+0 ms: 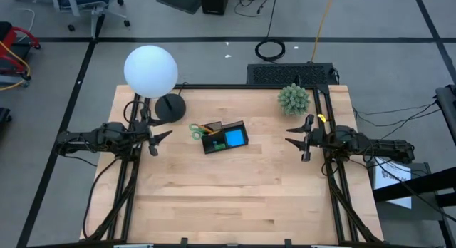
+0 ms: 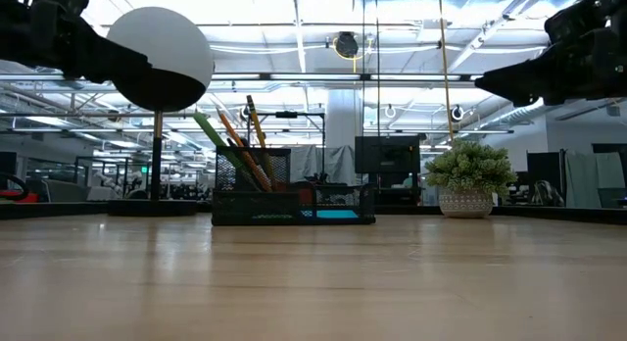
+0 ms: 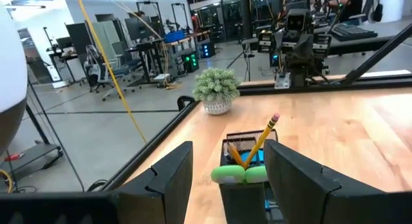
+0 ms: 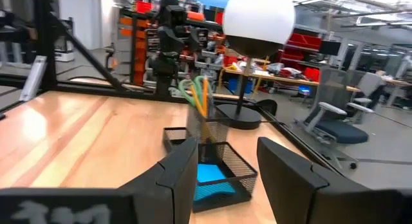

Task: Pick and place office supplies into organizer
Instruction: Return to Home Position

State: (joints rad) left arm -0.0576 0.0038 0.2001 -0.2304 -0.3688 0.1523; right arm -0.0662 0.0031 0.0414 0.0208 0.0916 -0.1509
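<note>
The black mesh organizer stands on the table a little behind its middle. Its tall cup holds green-handled scissors and orange and yellow pencils, leaning on the cup's rim. The blue sticky pad lies in its low tray. The organizer also shows in the left wrist view and the right wrist view. My left gripper hovers open at the table's left, pointing at the organizer. My right gripper hovers open at the right, also pointing at it. Both are empty.
A lamp with a white globe and a round black base stands at the far left. A green spiky plant in a pot stands at the far right. Bare wood lies toward the near edge.
</note>
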